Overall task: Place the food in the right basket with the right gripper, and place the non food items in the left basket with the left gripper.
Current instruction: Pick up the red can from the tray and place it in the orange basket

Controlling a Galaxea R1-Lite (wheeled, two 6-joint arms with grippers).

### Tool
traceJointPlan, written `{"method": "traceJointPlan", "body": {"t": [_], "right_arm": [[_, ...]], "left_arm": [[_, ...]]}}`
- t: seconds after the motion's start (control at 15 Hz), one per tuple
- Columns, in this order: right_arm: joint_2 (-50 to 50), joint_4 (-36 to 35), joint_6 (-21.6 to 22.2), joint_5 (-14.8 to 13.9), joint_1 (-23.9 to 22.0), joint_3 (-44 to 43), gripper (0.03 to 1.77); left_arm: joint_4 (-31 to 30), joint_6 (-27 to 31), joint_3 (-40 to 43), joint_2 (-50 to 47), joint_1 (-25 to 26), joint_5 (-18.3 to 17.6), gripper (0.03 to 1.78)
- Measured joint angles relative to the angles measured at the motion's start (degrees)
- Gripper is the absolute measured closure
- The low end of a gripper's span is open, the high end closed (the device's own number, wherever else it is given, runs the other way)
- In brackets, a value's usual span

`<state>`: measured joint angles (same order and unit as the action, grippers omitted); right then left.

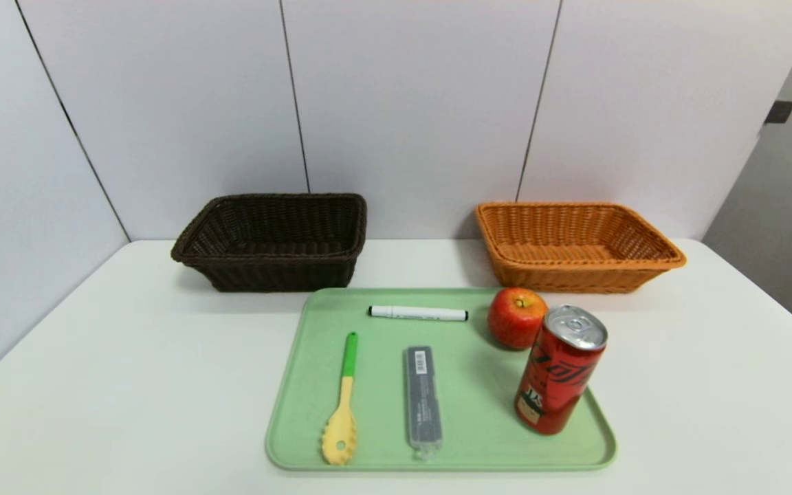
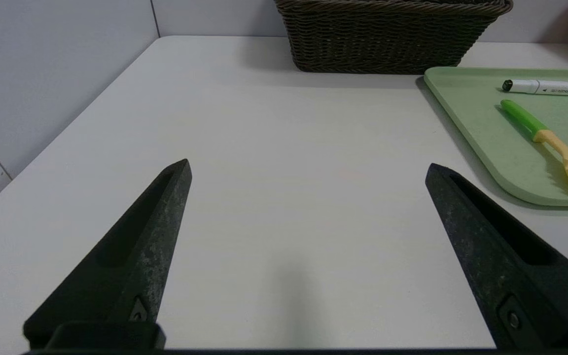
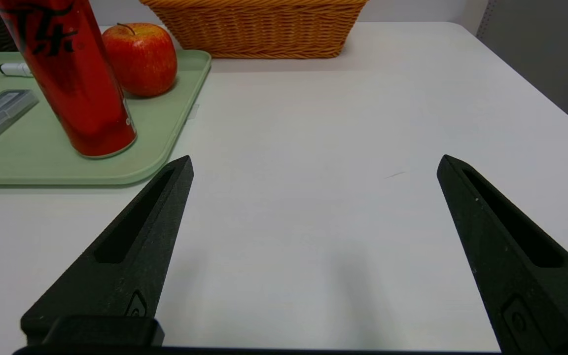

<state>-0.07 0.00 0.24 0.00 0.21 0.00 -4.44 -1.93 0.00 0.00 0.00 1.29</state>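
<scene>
Right wrist view: right gripper jaws wide, apple well apart.

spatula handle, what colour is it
Green, on a yellow spatula; clearest in the head view.

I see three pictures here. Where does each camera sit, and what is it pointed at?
Head view: high on the robot's head, looking down at the green plastic tray and two baskets; no arm shows.
Left wrist view: on the left arm, facing the dark brown wicker basket; open left end effector in front.
Right wrist view: on the right arm, facing the orange wicker basket; open right end effector in front.
All views share the tray.
</scene>
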Motion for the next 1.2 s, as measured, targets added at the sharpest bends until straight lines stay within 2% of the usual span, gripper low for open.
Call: {"method": "traceJointPlan", "body": {"t": [0.47,0.73,0.8,0.93,1.07,1.2], "right_arm": [[0.0,0.1,-0.2,0.0,0.0,0.0,0.09],[1.5,0.1,-1.4,0.2,0.0,-0.2,0.09],[1.9,0.1,-2.9,0.9,0.0,-0.5,0.09],[3.8,1.2,-2.9,3.2,0.1,-4.3,0.09],[8.6,4.5,-1.3,5.4,0.2,-13.3,0.09],[15.3,9.8,-0.2,9.5,0.6,-23.5,0.09]], "left_arm": [[-0.1,0.1,0.0,0.0,0.0,0.0,0.12],[2.3,1.4,-0.1,0.0,0.0,0.8,0.12],[3.7,2.0,-1.5,0.1,0.0,0.9,0.12],[10.0,2.5,-7.9,1.0,0.0,0.8,0.12],[18.6,2.7,-15.9,3.7,0.0,0.0,0.12],[24.3,2.7,-20.1,7.0,0.0,-0.9,0.12]]}}
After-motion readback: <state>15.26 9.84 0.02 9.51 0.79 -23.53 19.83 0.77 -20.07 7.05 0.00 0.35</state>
